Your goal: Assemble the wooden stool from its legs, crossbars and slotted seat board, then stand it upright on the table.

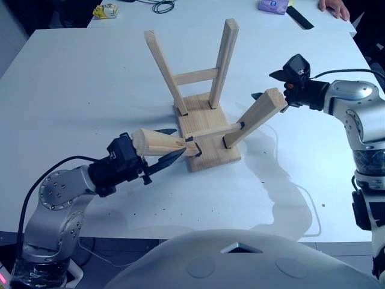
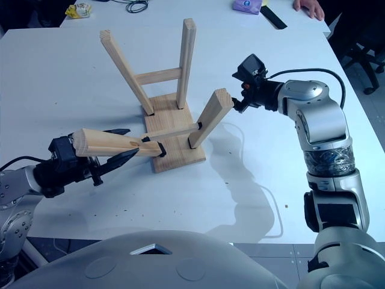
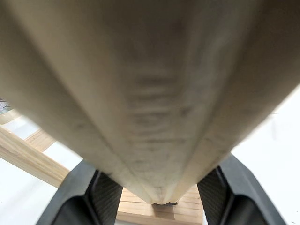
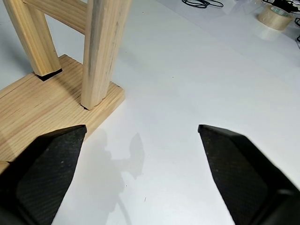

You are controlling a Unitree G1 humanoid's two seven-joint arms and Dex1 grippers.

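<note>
The stool lies upside down, its slotted seat board (image 1: 210, 153) flat on the white table. At the board's far end two legs (image 1: 224, 60) joined by a crossbar (image 1: 195, 76) stand in their slots. A second pair leans over the near end, linked by a crossbar (image 1: 210, 130). My left gripper (image 1: 174, 146) is shut on the near-left leg (image 1: 150, 141), which fills the space between its fingers (image 3: 105, 197). The other leg (image 1: 258, 117) slants up to the right. My right gripper (image 1: 269, 85) stands open just beside that leg's top end, nothing between its fingers (image 4: 47, 173).
Along the far table edge lie a yellow packet (image 1: 108, 10), cables (image 1: 162, 6), a purple packet (image 1: 274, 6) and a black bar (image 1: 299, 17). A tape roll (image 4: 274, 16) sits far off. Bare table (image 1: 78, 90) spreads left and right of the stool.
</note>
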